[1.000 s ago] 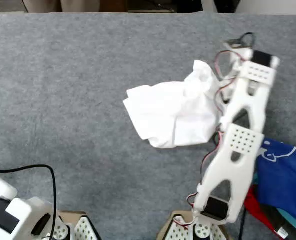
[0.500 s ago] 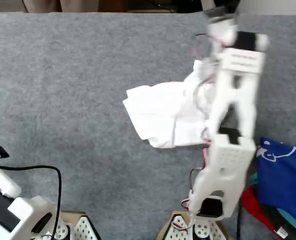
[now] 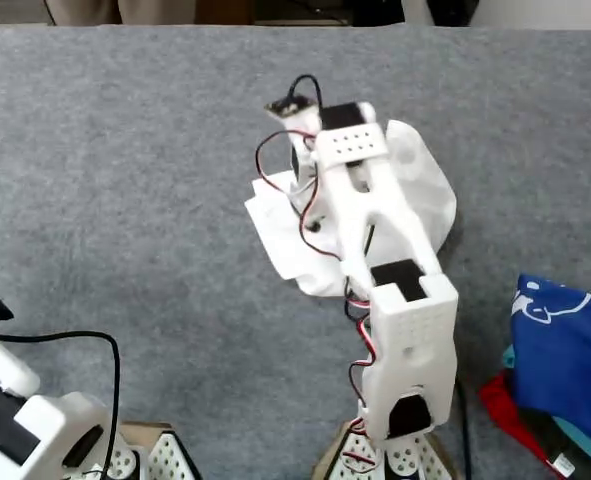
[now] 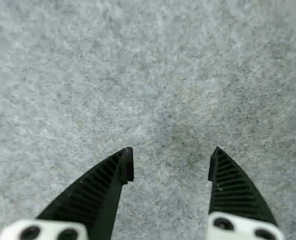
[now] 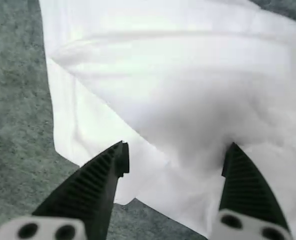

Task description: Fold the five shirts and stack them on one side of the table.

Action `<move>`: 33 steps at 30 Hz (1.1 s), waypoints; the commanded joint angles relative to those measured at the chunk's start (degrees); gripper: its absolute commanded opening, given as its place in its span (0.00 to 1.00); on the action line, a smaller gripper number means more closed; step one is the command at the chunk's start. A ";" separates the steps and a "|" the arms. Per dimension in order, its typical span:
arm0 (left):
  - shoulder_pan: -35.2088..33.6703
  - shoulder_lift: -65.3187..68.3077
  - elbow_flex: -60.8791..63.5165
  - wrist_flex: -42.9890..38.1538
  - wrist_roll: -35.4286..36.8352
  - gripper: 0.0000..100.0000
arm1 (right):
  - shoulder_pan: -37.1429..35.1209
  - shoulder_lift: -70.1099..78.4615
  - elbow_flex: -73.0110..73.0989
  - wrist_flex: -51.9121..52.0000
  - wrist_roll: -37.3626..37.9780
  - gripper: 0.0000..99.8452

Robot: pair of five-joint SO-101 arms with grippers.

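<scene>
My right gripper (image 5: 178, 150) hangs with its jaws spread wide and nothing between them. It is poised over the white shirt (image 5: 188, 75), whose crumpled folds lie right under the tips. I judge I am lined up this way to pinch an edge or fold and draw it flat, since the shirt is bunched rather than folded. My left gripper (image 4: 173, 152) is likewise wide open and holds nothing, with only the grey table (image 4: 137, 60) beneath it. It sits well apart from the shirt, probably to stay out of the way. From above, the shirt lies around the middle of the table. My right arm (image 3: 395, 260) stretches across it and covers a good part of the cloth, so I cannot tell where collar or sleeves lie. At the near right edge a blue shirt (image 3: 565, 350) tops a small pile with red cloth (image 3: 497, 400) beneath. The frame cuts the pile off, so how many shirts it holds, and whether they are folded, is unclear.
</scene>
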 commanded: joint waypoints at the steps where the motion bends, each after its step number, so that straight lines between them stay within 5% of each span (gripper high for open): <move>1: -0.44 -2.07 -0.26 -0.35 0.00 0.25 | -0.40 -4.44 5.23 -3.52 -0.35 0.27; 7: -1.41 -2.51 -0.79 -0.09 0.00 0.25 | 3.03 -4.88 0.13 -2.20 -0.35 0.00; 12: -3.25 -2.51 -0.79 -0.09 -2.02 0.25 | 7.16 -4.97 -16.31 12.13 -0.44 0.01; 22: -0.62 -2.51 -0.18 0.18 -2.55 0.25 | 19.47 -11.56 -31.25 12.13 2.46 0.01; 28: 4.66 -2.51 -0.62 3.87 1.76 0.25 | 13.23 -11.56 -19.56 12.04 2.73 0.04; 33: 4.48 -2.51 -0.53 3.87 8.09 0.25 | 4.26 -11.56 -11.56 11.08 0.70 0.24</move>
